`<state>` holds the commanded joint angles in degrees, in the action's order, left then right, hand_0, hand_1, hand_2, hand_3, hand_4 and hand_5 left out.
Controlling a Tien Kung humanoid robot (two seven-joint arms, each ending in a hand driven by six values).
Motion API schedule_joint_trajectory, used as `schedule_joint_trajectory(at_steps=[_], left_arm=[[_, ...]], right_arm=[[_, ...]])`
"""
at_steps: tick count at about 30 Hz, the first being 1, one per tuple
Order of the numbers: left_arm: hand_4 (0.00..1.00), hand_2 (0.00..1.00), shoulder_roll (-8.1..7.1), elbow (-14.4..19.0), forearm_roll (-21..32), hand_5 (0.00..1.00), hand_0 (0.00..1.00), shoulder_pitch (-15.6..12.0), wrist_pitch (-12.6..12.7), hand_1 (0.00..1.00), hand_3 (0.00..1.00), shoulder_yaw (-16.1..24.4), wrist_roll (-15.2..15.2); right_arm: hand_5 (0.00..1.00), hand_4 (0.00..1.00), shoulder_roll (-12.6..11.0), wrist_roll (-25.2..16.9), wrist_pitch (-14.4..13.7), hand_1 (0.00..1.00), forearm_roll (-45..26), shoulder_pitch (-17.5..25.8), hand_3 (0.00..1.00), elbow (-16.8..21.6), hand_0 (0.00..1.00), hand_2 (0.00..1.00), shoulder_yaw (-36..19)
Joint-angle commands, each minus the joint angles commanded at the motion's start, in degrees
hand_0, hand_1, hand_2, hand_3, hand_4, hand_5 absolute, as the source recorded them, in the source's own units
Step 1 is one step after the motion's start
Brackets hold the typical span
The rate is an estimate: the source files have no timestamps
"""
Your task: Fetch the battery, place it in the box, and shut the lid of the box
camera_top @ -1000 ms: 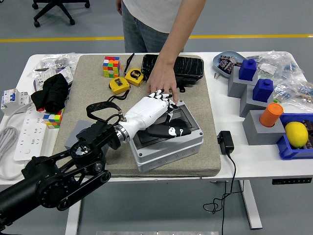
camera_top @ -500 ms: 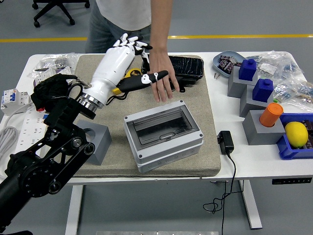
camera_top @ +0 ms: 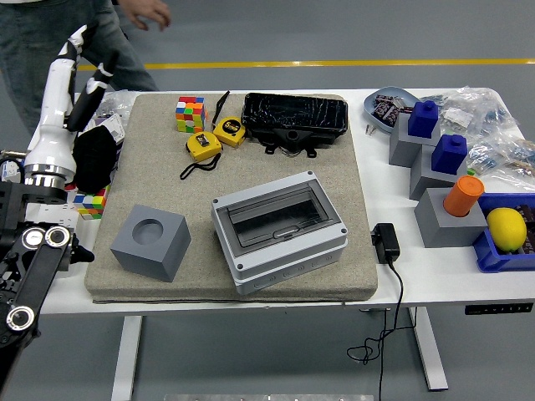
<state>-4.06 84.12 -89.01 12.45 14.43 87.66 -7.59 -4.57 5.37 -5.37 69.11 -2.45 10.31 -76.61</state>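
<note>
Grey plastic junction box (camera_top: 280,230): rectangular, with a clear hinged window set in its lid; it sits on the mat's near right part, lid down flat and apparently latched.
Change: a second ago the white-shelled left hand (camera_top: 73,79) lay on this lid with a person's hand beside it; half a second ago it was lifting away over the mat; now it stands raised at the picture's left edge, well apart from the box.
Left hand state: fingers extended upward and loosely parted, holding nothing.
Right arm: not in view.
Person: has stepped back to the far left corner; only jeans and a hand (camera_top: 147,12) show, touching nothing on the table.
Battery: I cannot see it anywhere; the clear window shows a dark interior with a pale shape too vague to call, so it is probably inside the box.
Meaning for the task: with the lid shut and the hand withdrawn, the job looks finished or nearly so.
Coarse beige felt mat (camera_top: 159,175): fibrous, covering the table's middle.
Grey cube block with a round recess (camera_top: 150,242): matte, left of the box, apart from it.
Two yellow tape measures (camera_top: 215,138): glossy cases, beyond the box.
Black ribbed case (camera_top: 294,117): shiny, at the mat's far edge.
</note>
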Motion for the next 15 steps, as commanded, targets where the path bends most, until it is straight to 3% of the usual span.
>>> schedule_joint_trajectory(at_steps=[8,15], left_arm=[[0.998,0.975,2.73,0.84,12.97,0.998,0.971,-4.51,0.96,0.990,0.953,7.91,-3.04],[0.998,0.973,2.75,0.68,14.08,0.998,0.972,-6.86,-0.21,0.991,0.953,8.22,-2.68]], right_arm=[[0.998,0.998,0.28,-0.07,0.03,0.710,0.49,-0.06,0.750,0.00,0.777,0.710,-0.46],[0.998,0.998,0.37,-0.07,0.04,0.709,0.57,0.06,0.751,0.00,0.776,0.710,-0.60]])
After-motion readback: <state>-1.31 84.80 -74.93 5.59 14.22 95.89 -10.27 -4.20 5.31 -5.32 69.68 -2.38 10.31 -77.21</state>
